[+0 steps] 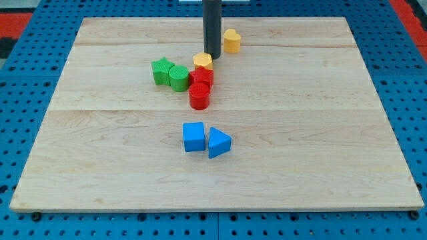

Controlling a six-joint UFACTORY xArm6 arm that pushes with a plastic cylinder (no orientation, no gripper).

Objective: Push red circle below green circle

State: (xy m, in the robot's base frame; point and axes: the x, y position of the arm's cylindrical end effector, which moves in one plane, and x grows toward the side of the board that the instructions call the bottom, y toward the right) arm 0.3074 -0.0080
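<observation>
Wooden counter [320, 133]; dark rod, my tip [212, 57] beside yellow block [203, 61], no claw fitted. Red circle [199, 97] just right-below green circle [179, 77], touching. Green star [161, 71], red block [202, 77] adjoining.

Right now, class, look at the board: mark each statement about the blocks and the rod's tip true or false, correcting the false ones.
1. The tip is beside the yellow block. True.
2. The red circle lies far from the green circle. False: they sit close together in one cluster.
3. The blue cube is left of the blue triangle. True.
4. The green star sits at the view's bottom edge. False: it is beside the green circle, on its left.
</observation>
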